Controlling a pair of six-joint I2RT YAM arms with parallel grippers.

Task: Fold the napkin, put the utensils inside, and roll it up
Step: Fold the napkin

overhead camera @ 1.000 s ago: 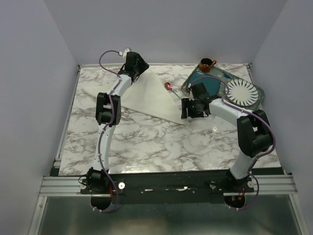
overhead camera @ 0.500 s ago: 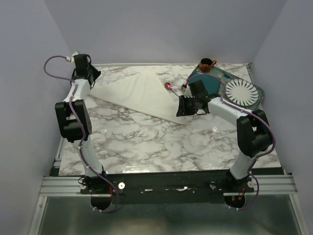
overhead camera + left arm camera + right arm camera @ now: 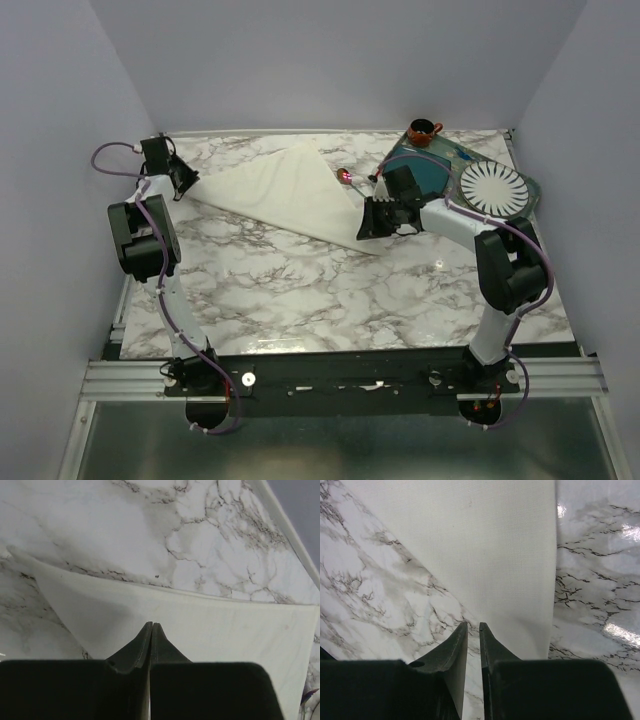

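The cream napkin lies flat on the marble table, folded into a triangle. My left gripper is at its far left corner. In the left wrist view that gripper is shut, its tips meeting just over the cloth, and no cloth shows between them. My right gripper is at the napkin's near right corner. In the right wrist view its jaws stand a narrow gap apart over the cloth's edge, with marble showing between them. The spoon lies on the table next to the napkin's right edge.
At the back right a teal tray carries a white ribbed plate, and a small brown cup stands on its back left corner. Walls close in the table on the left, back and right.
My left arm swung from the napkin's back point to its far left corner and its jaws closed. The right gripper crept left to the near right corner, and its jaws narrowed.
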